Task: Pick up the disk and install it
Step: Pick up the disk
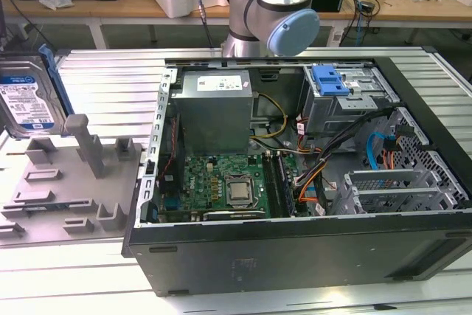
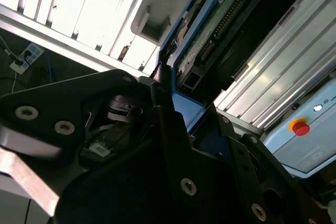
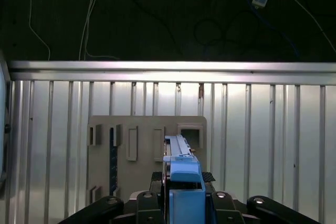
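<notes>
The disk (image 1: 28,101), a silver drive with a white-and-blue label in a blue carrier frame, stands on edge at the exterior view's far left, just above the grey holder fixture (image 1: 66,182). In the first wrist view its blue edge (image 3: 181,174) runs straight out from between my gripper (image 3: 182,203) fingers, which are shut on it, with the grey fixture (image 3: 136,150) beneath. The second wrist view shows the disk's connector end (image 2: 210,45) past the black gripper links. The arm's grey and blue joints (image 1: 273,12) rise behind the computer case.
The open computer case (image 1: 295,248) lies on the slatted aluminium table (image 1: 110,79), with a metal drive cage (image 1: 346,108) topped by a blue latch (image 1: 330,79), a power supply, a motherboard and loose cables inside. A red stop button (image 2: 300,127) sits beside the table.
</notes>
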Motion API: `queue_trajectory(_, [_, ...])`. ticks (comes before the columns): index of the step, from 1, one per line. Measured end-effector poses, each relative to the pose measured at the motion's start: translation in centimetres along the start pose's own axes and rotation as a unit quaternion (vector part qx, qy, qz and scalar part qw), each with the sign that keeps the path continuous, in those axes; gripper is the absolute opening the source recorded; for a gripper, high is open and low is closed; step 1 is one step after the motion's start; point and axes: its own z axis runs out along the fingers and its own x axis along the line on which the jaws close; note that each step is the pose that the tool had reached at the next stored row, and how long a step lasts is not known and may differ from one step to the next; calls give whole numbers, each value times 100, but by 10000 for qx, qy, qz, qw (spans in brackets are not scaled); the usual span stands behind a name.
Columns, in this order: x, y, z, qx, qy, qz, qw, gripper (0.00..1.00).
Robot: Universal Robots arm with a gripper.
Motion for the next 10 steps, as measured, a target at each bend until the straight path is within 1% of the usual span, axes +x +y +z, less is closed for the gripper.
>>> queue_trajectory(6, [1, 0, -6, -1, 2, 0, 10000, 37])
queue_trajectory(10, [7, 2, -55, 3, 1, 0, 10000, 37])
